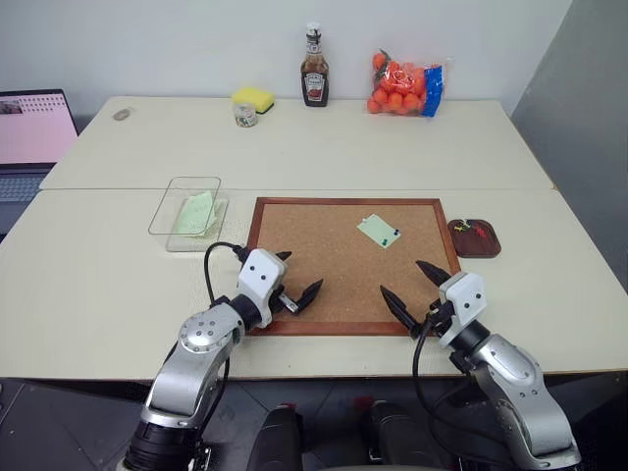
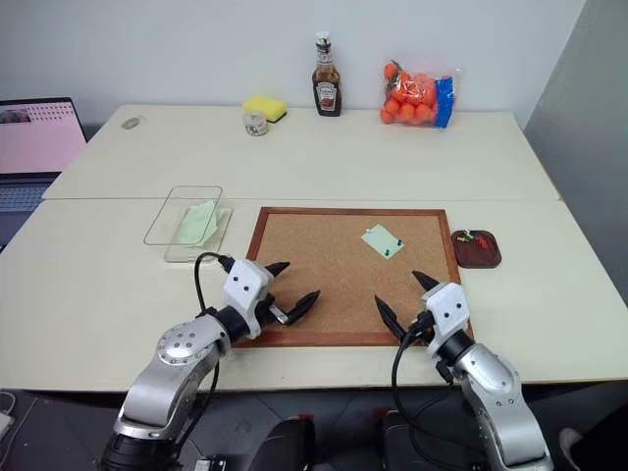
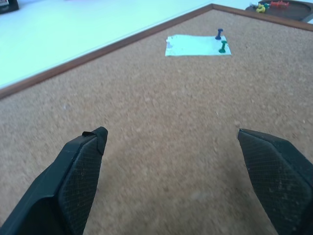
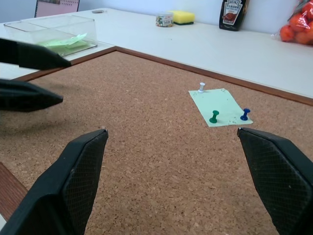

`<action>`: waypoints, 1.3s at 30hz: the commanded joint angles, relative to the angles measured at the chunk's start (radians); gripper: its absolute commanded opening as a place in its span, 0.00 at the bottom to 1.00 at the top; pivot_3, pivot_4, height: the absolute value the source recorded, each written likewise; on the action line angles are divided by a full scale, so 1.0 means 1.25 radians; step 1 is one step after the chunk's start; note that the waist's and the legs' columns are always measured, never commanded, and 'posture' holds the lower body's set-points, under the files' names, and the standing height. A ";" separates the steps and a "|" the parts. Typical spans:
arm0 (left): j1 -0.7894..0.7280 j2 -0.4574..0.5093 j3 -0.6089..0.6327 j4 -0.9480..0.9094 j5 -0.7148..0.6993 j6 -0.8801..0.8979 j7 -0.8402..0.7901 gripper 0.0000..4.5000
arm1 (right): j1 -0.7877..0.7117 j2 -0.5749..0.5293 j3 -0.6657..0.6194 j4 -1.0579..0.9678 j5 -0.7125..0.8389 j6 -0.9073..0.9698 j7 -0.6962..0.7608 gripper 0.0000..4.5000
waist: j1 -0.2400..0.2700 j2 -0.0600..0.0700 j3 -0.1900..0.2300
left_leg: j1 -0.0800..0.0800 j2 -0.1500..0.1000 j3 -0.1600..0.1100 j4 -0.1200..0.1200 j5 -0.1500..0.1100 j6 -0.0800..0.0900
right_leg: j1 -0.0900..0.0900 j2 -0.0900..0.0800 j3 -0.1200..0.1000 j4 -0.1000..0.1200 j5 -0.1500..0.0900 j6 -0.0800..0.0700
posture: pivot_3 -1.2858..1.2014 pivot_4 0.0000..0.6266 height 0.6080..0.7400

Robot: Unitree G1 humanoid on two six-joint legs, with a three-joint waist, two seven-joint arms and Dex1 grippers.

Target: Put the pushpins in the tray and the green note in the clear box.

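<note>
Faintly, "Heinz" reads on the sauce bottle (image 4: 233,13) label.

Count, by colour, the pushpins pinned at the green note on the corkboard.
white pushpin: 1
green pushpin: 1
blue pushpin: 1
Total: 3

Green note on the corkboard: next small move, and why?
Probably reach the right gripper, jaws open, toward the blue pushpin. The green note is pinned to the corkboard by white, green and blue pins, so it can't yet go to the clear box.
</note>
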 commanded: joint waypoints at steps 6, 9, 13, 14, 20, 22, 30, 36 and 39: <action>-0.001 0.009 0.009 -0.019 -0.009 -0.046 -0.024 1.00 | -0.028 0.008 0.008 0.006 -0.008 -0.036 -0.001 1.00 | 0.000 0.000 0.000 | 0.000 0.000 0.000 0.000 0.000 0.000 | 0.000 0.000 0.000 0.000 0.000 0.000 | 0.52 0.24 1.00; -0.018 0.005 0.008 -0.002 -0.003 -0.026 -0.015 1.00 | -0.032 0.006 0.000 0.012 -0.006 -0.043 0.002 1.00 | 0.000 0.000 0.000 | 0.000 0.000 0.000 0.000 0.000 0.000 | 0.000 0.000 0.000 0.000 0.000 0.000 | 0.52 0.24 1.00; -0.062 -0.012 0.040 0.028 -0.026 -0.039 -0.006 1.00 | -0.043 0.009 0.002 0.018 -0.011 -0.052 -0.001 1.00 | 0.001 0.000 0.000 | 0.000 0.000 0.000 0.000 0.000 0.000 | 0.000 0.000 0.000 0.000 0.000 0.000 | 0.52 0.24 1.00; -0.071 -0.013 0.047 0.030 -0.037 -0.042 -0.013 1.00 | -0.047 0.008 0.003 0.017 -0.012 -0.053 -0.001 1.00 | 0.001 0.000 0.000 | 0.000 0.000 0.000 0.000 0.000 0.000 | 0.000 0.000 0.000 0.000 0.000 0.000 | 0.52 0.24 1.00; -0.115 -0.006 0.055 0.038 -0.092 -0.014 -0.059 1.00 | -0.061 0.012 0.003 0.017 -0.021 -0.059 -0.009 1.00 | 0.001 0.000 0.000 | 0.000 0.000 0.000 0.000 0.000 0.000 | 0.000 0.000 0.000 0.000 0.000 0.000 | 0.52 0.24 1.00; -0.121 0.000 0.049 0.046 -0.094 -0.009 -0.070 1.00 | -0.058 0.014 0.002 0.013 -0.024 -0.060 -0.014 1.00 | 0.001 0.000 0.000 | 0.000 0.000 0.000 0.000 0.000 0.000 | 0.000 0.000 0.000 0.000 0.000 0.000 | 0.52 0.24 1.00; -0.117 0.039 0.008 0.072 -0.084 -0.007 -0.136 1.00 | -0.051 0.023 -0.003 -0.011 -0.032 -0.050 -0.031 1.00 | 0.000 0.000 0.000 | 0.000 0.000 0.000 0.000 0.000 0.000 | 0.000 0.000 0.000 0.000 0.000 0.000 | 0.52 0.24 1.00; -0.116 0.041 -0.003 0.091 -0.066 -0.014 -0.130 1.00 | -0.066 0.020 -0.011 -0.043 -0.016 -0.007 -0.039 1.00 | 0.000 0.000 0.000 | 0.000 0.000 0.000 0.000 0.000 0.000 | 0.000 0.000 0.000 0.000 0.000 0.000 | 0.52 0.24 1.00; -0.114 0.041 -0.006 0.101 -0.053 -0.017 -0.122 1.00 | -0.099 0.026 -0.021 -0.053 0.002 0.041 -0.046 1.00 | 0.000 0.000 0.000 | 0.000 0.000 0.000 0.000 0.000 0.000 | 0.000 0.000 0.000 0.000 0.000 0.000 | 0.52 0.24 1.00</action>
